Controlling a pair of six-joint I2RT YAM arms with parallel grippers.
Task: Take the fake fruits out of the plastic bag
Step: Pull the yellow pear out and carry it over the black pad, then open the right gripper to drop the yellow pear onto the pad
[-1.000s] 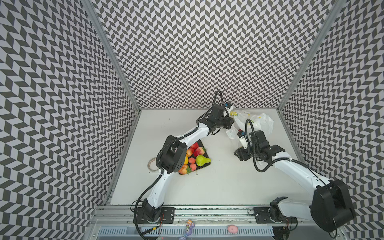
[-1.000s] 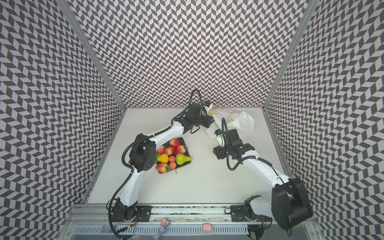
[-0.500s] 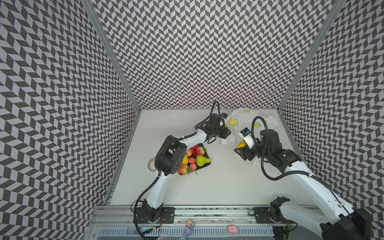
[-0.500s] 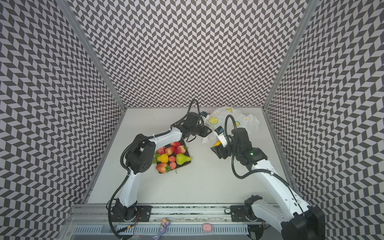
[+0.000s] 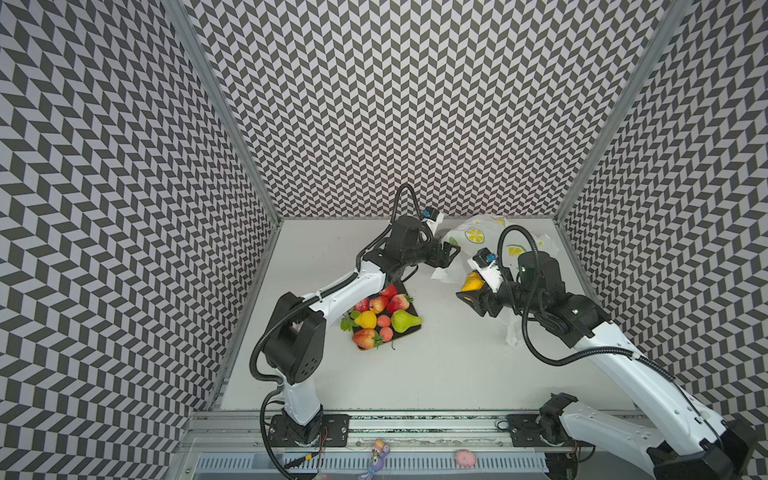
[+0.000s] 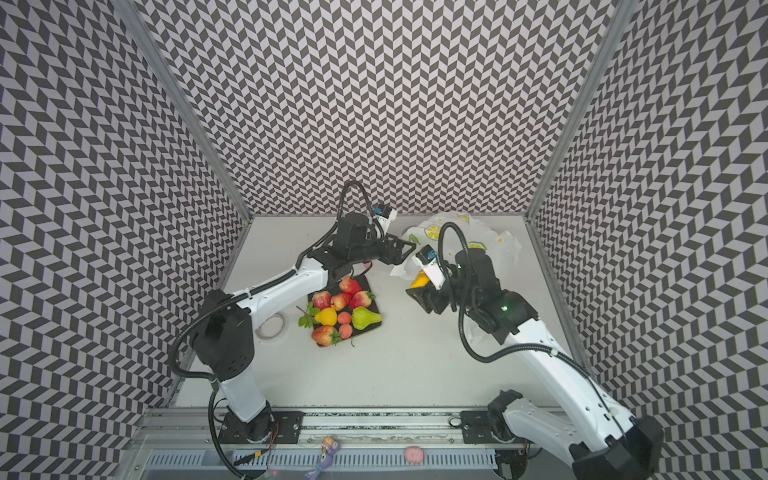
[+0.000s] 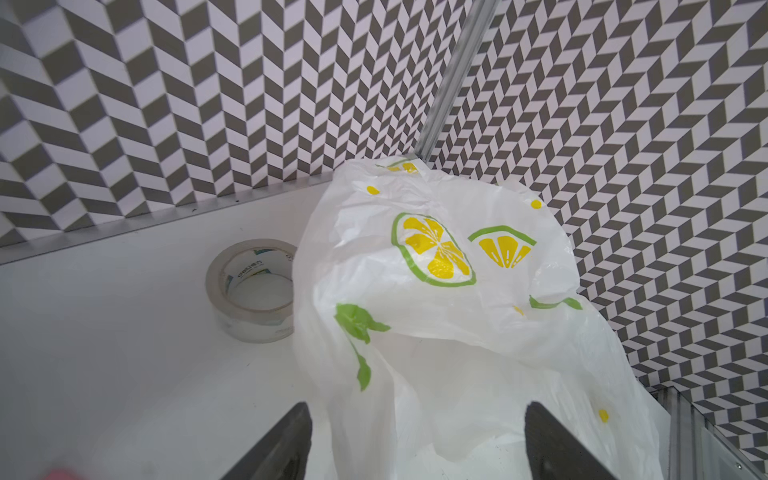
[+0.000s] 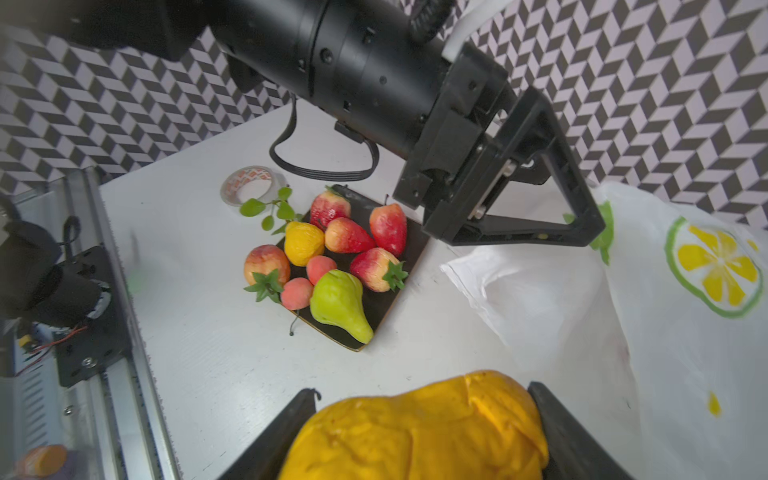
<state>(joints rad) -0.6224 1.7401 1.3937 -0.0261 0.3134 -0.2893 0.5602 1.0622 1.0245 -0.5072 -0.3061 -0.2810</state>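
One orange-yellow fruit (image 5: pixel 472 283) sat clamped in my right pincer (image 8: pixel 422 392), outside the plastic bag (image 5: pixel 478 237). My left pincer (image 7: pixel 415 419) had just sprung wide, dropping the bag in the back corner beside a tape roll (image 7: pixel 253 291). Bare table lay open toward the other fruits (image 8: pixel 316 266) on the black tray (image 8: pixel 388 305).

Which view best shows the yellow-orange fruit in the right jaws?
Right wrist view: the yellow-orange fruit fills the foreground between the jaws. In both top views the fruit is small, partly hidden. Left wrist view misses it.
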